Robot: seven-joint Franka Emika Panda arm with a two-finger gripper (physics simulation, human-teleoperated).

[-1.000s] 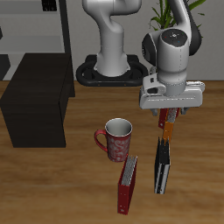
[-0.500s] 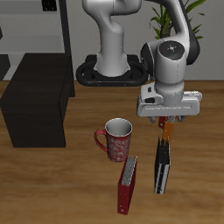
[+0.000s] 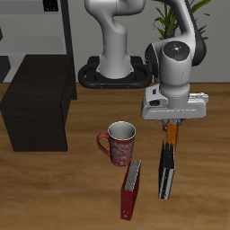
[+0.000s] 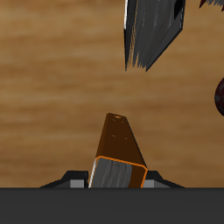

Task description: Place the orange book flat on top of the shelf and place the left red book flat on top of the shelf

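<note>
So we've got the orange book (image 3: 171, 135) pinched in the gripper (image 3: 171, 128). The jaws are closed on its upper end and it hangs upright, clear of the table (image 3: 54, 193), behind the black book (image 3: 166, 172) that stands on edge near the front. The wrist view shows the same thing: the orange book (image 4: 120, 149) sticking straight out from between the jaws, wood grain behind it.

From here the job is hauling it over to the shelf (image 3: 36, 99), the low black box at roughly 9 o'clock from the gripper, well apart. If we're doing this well, we lift a bit more first so the bottom edge clears the red mug (image 3: 119, 142), which sits right along that line. Then we'd tip the wrist so the book goes down flat and let go only once it's resting on the top.

The left red book (image 3: 133, 187) is standing on edge at about 7 o'clock, not touched yet.

As for writing: we can't see any title, brand or label on anything.
</note>
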